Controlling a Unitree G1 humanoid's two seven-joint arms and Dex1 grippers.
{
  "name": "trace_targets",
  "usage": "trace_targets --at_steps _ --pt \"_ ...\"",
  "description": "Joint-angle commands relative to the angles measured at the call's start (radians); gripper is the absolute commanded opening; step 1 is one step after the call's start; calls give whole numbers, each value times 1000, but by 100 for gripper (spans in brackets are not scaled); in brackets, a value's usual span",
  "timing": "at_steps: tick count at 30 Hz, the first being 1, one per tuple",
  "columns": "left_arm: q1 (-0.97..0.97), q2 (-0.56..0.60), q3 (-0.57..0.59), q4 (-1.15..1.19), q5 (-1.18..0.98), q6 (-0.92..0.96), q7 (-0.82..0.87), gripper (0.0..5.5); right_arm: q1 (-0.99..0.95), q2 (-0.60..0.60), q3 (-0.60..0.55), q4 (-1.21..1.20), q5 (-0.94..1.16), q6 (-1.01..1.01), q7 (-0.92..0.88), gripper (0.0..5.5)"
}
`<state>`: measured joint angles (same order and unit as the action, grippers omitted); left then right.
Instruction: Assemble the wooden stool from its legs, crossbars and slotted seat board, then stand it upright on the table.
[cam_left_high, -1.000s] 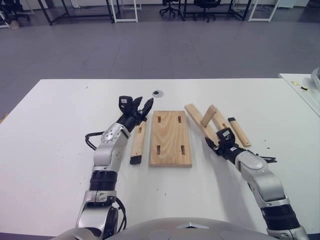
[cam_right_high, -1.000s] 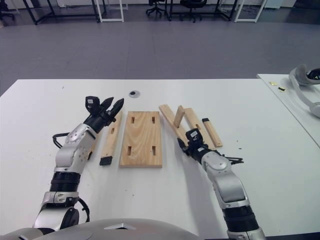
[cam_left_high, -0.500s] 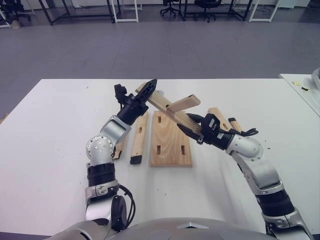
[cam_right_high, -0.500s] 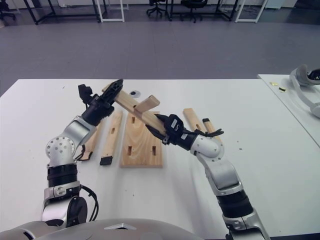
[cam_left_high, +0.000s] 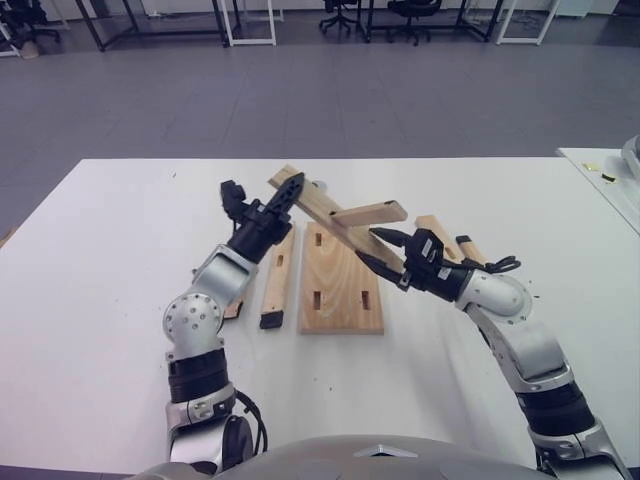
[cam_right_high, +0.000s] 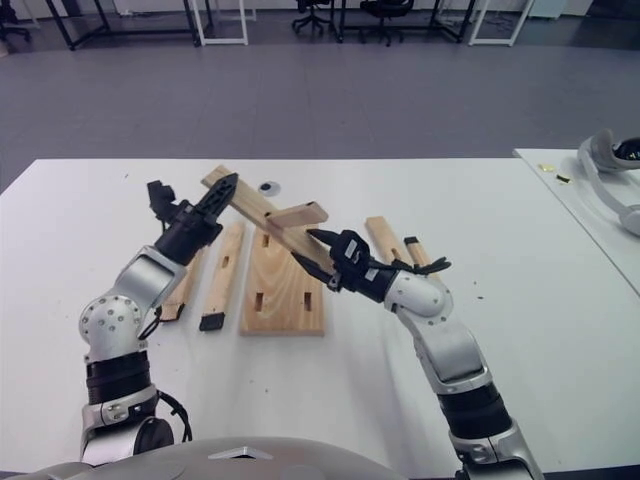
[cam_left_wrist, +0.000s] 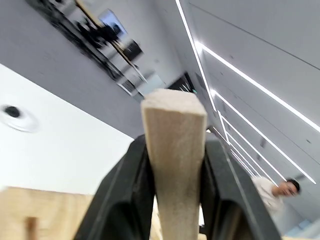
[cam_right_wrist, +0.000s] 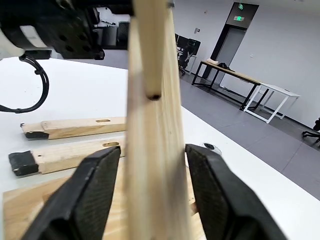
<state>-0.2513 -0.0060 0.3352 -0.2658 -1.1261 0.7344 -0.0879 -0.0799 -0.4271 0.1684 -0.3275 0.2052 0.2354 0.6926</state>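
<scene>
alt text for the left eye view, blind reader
Two grippers hold a wooden leg with a crossbar jutting from it, slanted above the slotted seat board lying flat on a white table: the left gripper clamps its far end, the right gripper its near end. A loose leg lies left of the board, more pieces to its right.

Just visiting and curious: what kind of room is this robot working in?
Probably a lab or workshop: a big white worktable, black-framed desks and rolling chairs behind, bare grey floor.
</scene>
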Motion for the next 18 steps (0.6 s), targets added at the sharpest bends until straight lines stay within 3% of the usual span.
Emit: trace_targets --at_steps 1,4,9,14,18 --pt "109 -8 18 -201 -48 7 203 101 128 -41 -88 19 -23 16 -62 318" --pt "206 -8 -10 -434 -110 14 432 101 230 -26 -220 77 -46 -40 -173 330" --pt "216 78 -44 -518 -201 8 637 101 292 39 -260 123 -104 -109 -311 330" --pt "239 194 -59 -467 -108 -6 589 101 284 97 -231 133 -78 -143 -324 330" --pt "270 223 -82 -512 -70 -22 585 101 237 48 -321 151 -6 -123 -286 330"
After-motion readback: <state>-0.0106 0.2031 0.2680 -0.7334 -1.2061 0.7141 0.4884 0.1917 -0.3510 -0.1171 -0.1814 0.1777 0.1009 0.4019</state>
